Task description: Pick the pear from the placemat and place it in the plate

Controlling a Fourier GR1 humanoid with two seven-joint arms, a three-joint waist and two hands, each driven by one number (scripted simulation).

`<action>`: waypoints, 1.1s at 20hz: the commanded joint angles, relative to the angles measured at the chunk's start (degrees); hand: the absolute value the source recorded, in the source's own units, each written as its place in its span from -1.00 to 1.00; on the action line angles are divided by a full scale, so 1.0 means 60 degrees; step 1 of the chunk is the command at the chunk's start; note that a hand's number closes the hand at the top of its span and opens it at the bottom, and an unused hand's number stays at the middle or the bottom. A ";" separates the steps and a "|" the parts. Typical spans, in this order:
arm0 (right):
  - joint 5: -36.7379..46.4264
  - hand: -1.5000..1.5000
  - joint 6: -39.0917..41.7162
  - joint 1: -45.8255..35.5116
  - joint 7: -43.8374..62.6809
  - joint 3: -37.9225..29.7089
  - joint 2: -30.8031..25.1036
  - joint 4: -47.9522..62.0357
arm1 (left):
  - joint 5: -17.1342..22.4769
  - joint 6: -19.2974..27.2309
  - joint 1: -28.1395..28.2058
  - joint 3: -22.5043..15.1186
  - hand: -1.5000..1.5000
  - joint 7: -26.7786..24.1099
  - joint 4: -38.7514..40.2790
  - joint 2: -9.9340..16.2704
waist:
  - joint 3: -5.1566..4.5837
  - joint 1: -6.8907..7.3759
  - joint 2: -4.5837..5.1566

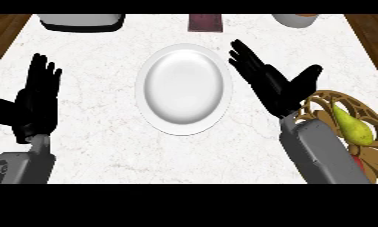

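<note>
On the placemat [336, 102], pear [353, 125], plate [184, 89] well apart

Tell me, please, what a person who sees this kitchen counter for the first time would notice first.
The white plate in the middle of the marble counter draws the eye first; nothing lies in it. Next comes the right hand, open with straight fingers, just right of the plate. At the right edge, the green pear lies on a golden openwork placemat, partly behind the right forearm.
</note>
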 commanded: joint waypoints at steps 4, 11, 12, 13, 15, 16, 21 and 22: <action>-0.0483 1.00 0.1213 0.0452 0.0489 -0.0911 -0.1511 -0.0449 | -0.0894 -0.1360 0.0700 -0.0931 0.00 -0.0495 -0.0097 0.0665 | 0.0234 -0.0196 0.0126; 0.2011 -1.00 -0.0433 0.2167 -0.3067 -0.2032 -0.2503 -0.0061 | -0.1210 -0.2369 0.1171 -0.1583 0.00 -0.1254 0.0616 0.0701 | 0.0256 -0.0514 0.0169; 0.2435 -1.00 -0.0698 0.2717 -0.3762 -0.1701 -0.2116 -0.0372 | -0.1314 -0.2106 0.0933 -0.1789 0.00 -0.0889 0.0393 0.0458 | 0.0253 -0.0443 0.0143; 0.2348 -1.00 -0.0547 0.2896 -0.4137 -0.1985 -0.2249 -0.0398 | -0.1215 -0.2540 0.1169 -0.1557 0.00 -0.1098 0.0450 0.0804 | 0.0242 -0.0284 0.0141; 0.2191 -1.00 0.0068 0.3530 -0.5107 -0.2451 -0.2688 -0.0293 | -0.1184 -0.3020 0.1444 -0.1387 0.00 -0.1869 0.1075 0.0818 | 0.0236 -0.0262 0.0156; 0.2296 -1.00 -0.0053 0.4079 -0.5196 -0.2524 -0.2811 -0.0871 | -0.1315 -0.2834 0.1857 -0.1708 0.00 -0.1909 0.0575 0.0494 | 0.0234 -0.0256 0.0124; 0.2782 -1.00 -0.0782 0.4486 -0.4802 -0.3501 -0.3306 -0.1442 | -0.1142 -0.3401 0.1610 -0.1156 0.00 -0.1694 0.0593 0.0914 | 0.0228 -0.0151 0.0128; 0.2711 -1.00 -0.0690 0.5242 -0.5448 -0.3721 -0.3207 -0.1488 | -0.1538 -0.3076 0.1219 -0.1192 0.00 -0.1961 0.1372 0.0589 | 0.0228 -0.0233 0.0139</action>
